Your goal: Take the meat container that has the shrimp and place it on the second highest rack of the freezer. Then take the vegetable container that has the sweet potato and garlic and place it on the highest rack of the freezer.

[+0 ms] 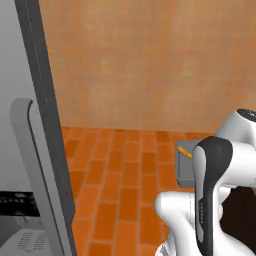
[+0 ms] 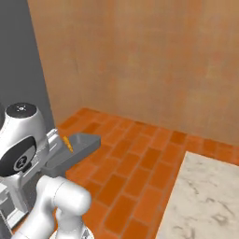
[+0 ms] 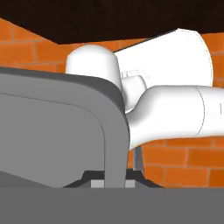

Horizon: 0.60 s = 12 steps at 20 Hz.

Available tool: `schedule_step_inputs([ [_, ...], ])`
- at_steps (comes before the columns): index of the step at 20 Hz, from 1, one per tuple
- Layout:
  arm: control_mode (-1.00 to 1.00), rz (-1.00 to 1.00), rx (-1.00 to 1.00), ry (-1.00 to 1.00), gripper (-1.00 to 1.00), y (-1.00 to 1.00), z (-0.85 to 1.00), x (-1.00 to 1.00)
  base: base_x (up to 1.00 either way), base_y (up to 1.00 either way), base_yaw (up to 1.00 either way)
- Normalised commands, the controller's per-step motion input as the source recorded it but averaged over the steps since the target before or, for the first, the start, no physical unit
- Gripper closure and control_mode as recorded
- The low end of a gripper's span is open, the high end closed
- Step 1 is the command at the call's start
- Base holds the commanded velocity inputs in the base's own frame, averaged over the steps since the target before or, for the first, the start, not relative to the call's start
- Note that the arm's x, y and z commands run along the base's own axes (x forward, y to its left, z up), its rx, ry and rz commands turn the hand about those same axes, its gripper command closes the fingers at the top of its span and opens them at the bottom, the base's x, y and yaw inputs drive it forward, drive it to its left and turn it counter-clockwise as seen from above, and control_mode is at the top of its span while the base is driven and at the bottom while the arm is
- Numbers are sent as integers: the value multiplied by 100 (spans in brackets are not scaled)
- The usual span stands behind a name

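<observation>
Hand view: gripper [image 3: 114, 180] clamped on smooth grey tray [image 3: 52, 131] rim; base views: orange shrimp [image 2: 68, 143] inside.

Grey meat container [image 2: 77, 149] held aloft, carrying shrimp [image 2: 68, 143].

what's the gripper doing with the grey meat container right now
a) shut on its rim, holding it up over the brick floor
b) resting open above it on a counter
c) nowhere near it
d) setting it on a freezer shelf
a: in the hand view the gripper is shut on the rim of the grey container, and the right base view shows that container with the orange shrimp held clear above the brick floor.
</observation>
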Motion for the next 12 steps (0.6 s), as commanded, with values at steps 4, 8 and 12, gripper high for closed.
schedule_step_inputs([
  [4,100,0,0,0,100,0,0,0,100,0,41],
  [8,100,0,0,0,100,0,0,0,100,0,56],
  [12,100,0,0,0,100,0,0,0,100,0,64],
])
